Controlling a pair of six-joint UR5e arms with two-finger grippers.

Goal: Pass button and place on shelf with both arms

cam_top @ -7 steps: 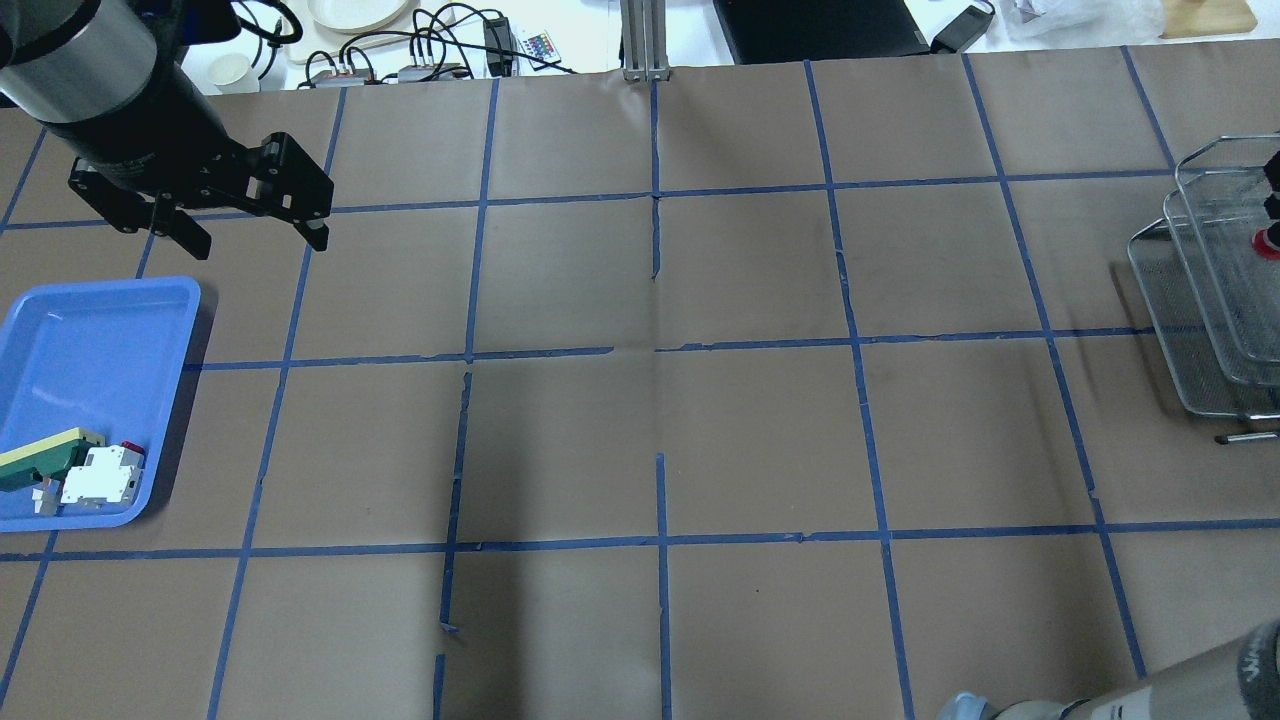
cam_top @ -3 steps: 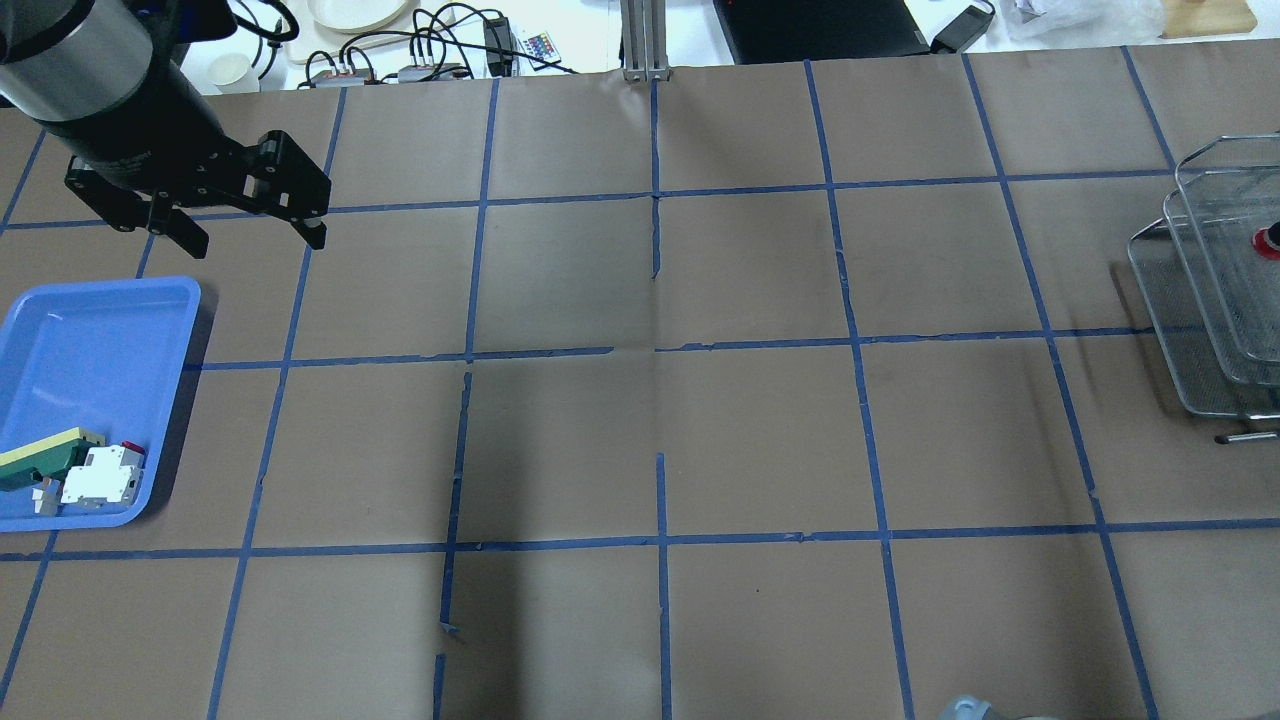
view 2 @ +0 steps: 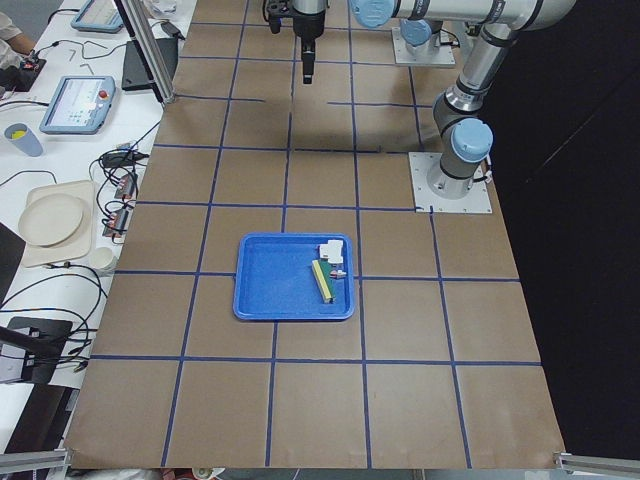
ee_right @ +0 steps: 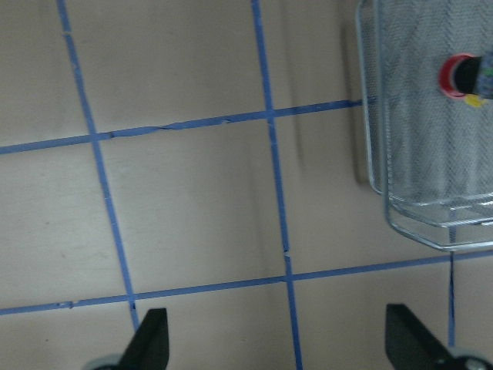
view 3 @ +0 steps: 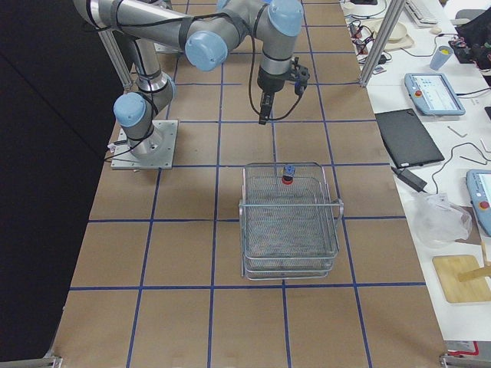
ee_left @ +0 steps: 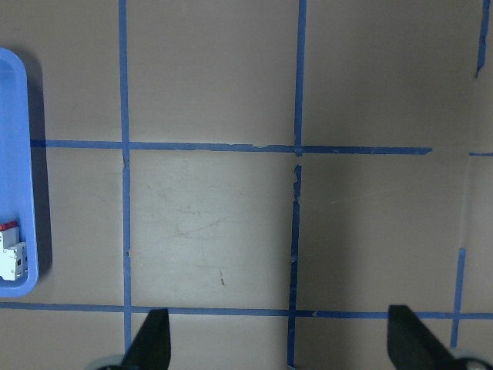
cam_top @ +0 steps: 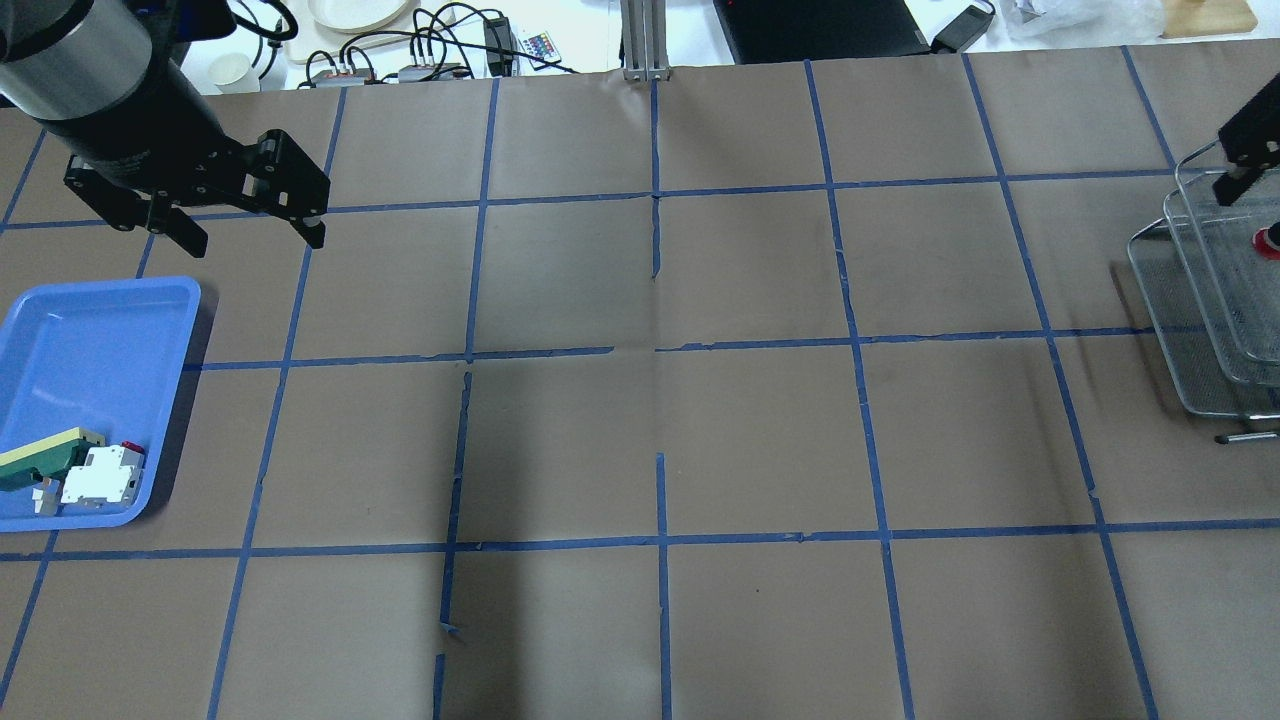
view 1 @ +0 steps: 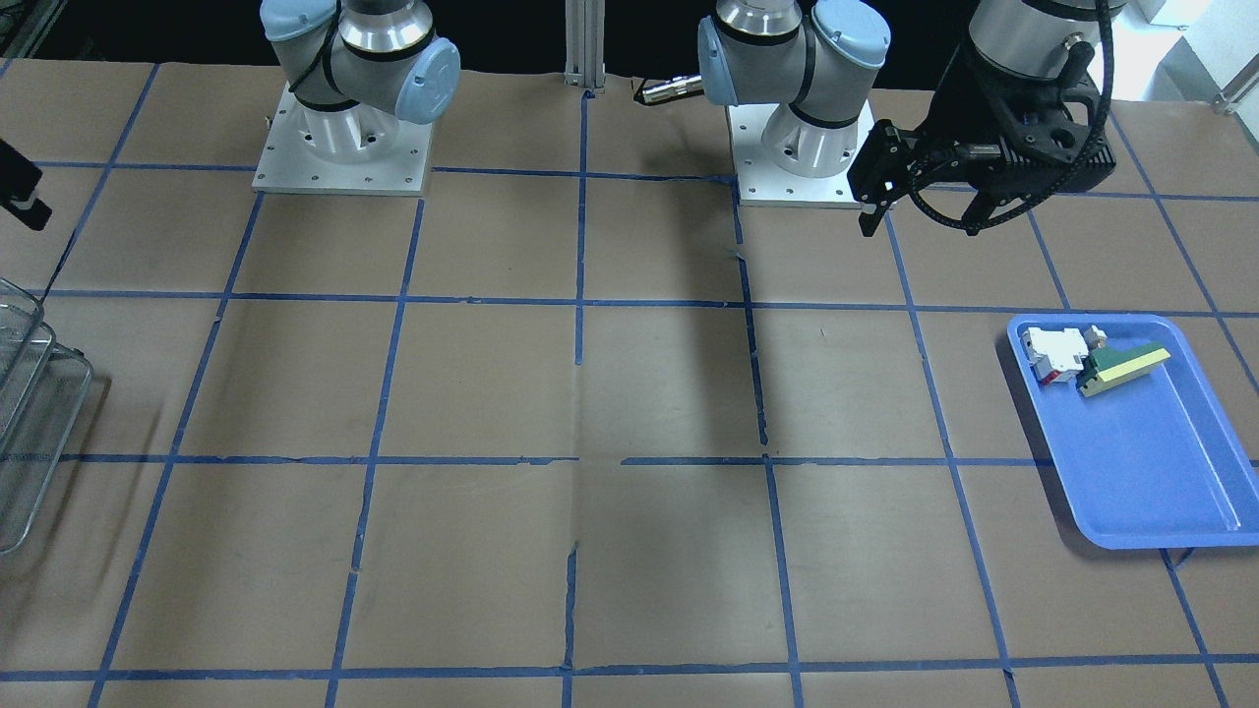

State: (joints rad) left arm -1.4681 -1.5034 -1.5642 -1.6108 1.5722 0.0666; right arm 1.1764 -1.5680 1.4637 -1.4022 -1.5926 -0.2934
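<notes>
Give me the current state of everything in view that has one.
button: resting in the shelf's top basket, not gripped.
shelf: upright on the table, holding the button.
left pincer: open, empty, above the table near the blue tray.
right pincer: open, empty, clear of the shelf.
blue tray: holding a white-and-red block and a green-and-yellow wedge.

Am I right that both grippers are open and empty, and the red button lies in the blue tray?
Not quite: the button lies in the shelf, not the blue tray, as the exterior right view shows. The left gripper and right gripper are indeed open and empty.
</notes>
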